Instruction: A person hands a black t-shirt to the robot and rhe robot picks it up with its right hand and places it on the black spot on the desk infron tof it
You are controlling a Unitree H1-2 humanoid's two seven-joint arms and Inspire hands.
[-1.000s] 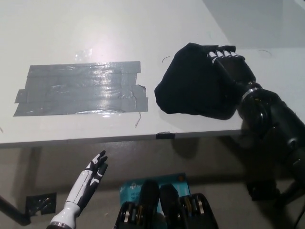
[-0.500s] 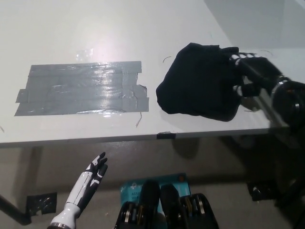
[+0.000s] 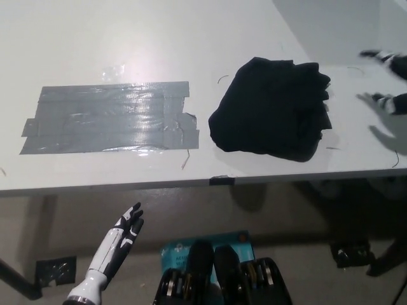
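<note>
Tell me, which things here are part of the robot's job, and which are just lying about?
Part of the job:
black t-shirt, bunched on the desk
right hand, open at the right edge

Just there:
grey tape patch, apart from the shirt
left hand, resting open below the desk edge
blue packet on the floor

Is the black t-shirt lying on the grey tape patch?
No, the black t-shirt lies on the bare white desk, beside the grey tape patch.
</note>
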